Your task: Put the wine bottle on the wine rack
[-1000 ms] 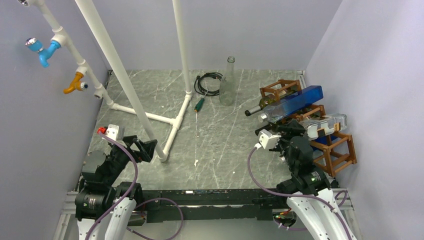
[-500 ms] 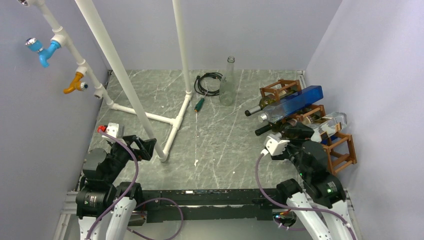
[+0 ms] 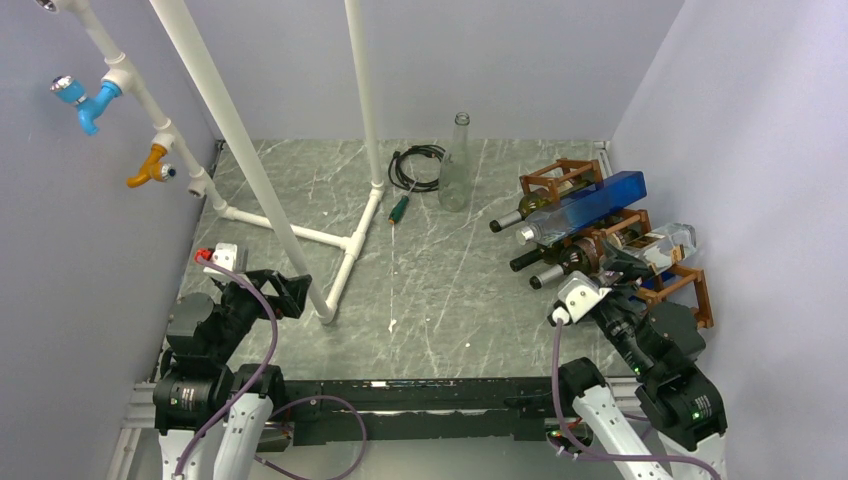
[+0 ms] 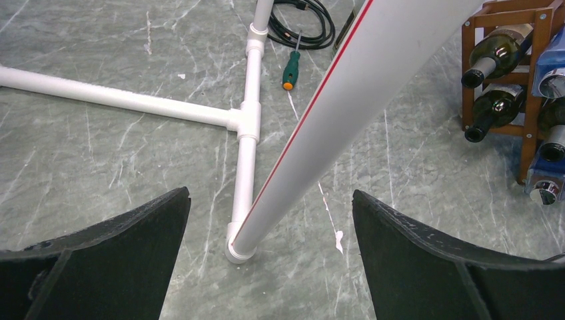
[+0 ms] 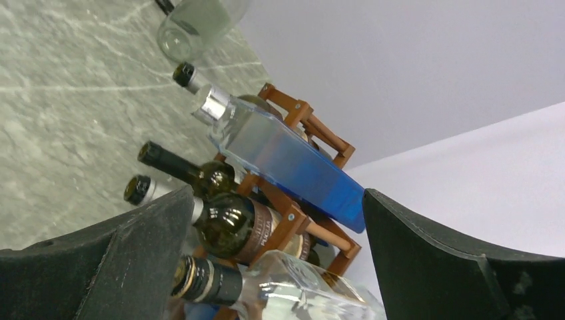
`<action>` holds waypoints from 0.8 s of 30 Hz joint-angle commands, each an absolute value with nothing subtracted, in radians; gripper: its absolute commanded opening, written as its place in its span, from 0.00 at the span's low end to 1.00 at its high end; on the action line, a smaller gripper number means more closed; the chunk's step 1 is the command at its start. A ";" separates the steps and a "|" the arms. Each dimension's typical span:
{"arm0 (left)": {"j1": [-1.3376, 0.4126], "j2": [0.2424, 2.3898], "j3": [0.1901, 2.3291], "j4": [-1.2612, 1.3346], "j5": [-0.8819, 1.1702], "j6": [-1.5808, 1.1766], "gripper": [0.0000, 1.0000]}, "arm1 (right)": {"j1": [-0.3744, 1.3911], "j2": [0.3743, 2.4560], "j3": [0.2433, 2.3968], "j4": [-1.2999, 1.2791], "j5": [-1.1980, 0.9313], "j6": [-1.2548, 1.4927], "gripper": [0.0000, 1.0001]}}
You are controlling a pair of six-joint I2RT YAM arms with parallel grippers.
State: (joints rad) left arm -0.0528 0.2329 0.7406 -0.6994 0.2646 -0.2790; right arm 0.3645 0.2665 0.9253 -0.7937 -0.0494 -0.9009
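The reddish-brown wine rack (image 3: pixel 702 298) stands at the right wall and holds several bottles lying on their sides. A dark wine bottle (image 5: pixel 226 233) with a silver-banded neck lies in a middle cell, and its neck (image 3: pixel 548 279) points out to the left. My right gripper (image 3: pixel 618 262) is open and empty, just in front of the rack; in its wrist view (image 5: pixel 280 220) the jaws stand wide apart around the rack bars (image 5: pixel 280 233). My left gripper (image 3: pixel 296 296) is open and empty near the white pipe base, and it also shows in the left wrist view (image 4: pixel 270 227).
A blue square bottle (image 3: pixel 600 205) lies on top of the rack and a clear bottle (image 3: pixel 662 245) lies below it. A clear glass bottle (image 3: pixel 457 165) stands at the back, next to a black cable coil (image 3: pixel 415 165) and a green screwdriver (image 3: pixel 399 208). A white pipe frame (image 3: pixel 300 235) crosses the left half.
My right arm has risen and shifted a little sideways at the rack. The silver-banded bottle neck, hidden by the arm before, now shows in the rack. My left arm barely moved.
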 commanded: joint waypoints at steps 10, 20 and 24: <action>-0.045 0.232 0.758 -0.669 0.270 -0.286 0.98 | 0.367 0.629 1.110 -0.585 0.455 -0.132 1.00; -0.044 0.216 0.756 -0.667 0.271 -0.285 0.98 | 0.368 0.819 1.216 -0.799 0.741 0.070 0.72; -0.044 0.218 0.756 -0.667 0.276 -0.283 0.98 | 0.367 0.823 1.165 -0.794 0.781 0.011 0.47</action>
State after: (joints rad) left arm -0.0490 0.2249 0.7406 -0.6994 0.2646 -0.2790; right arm 0.3656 0.8341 1.1934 -0.7811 0.6735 0.0280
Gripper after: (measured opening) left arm 0.980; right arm 0.564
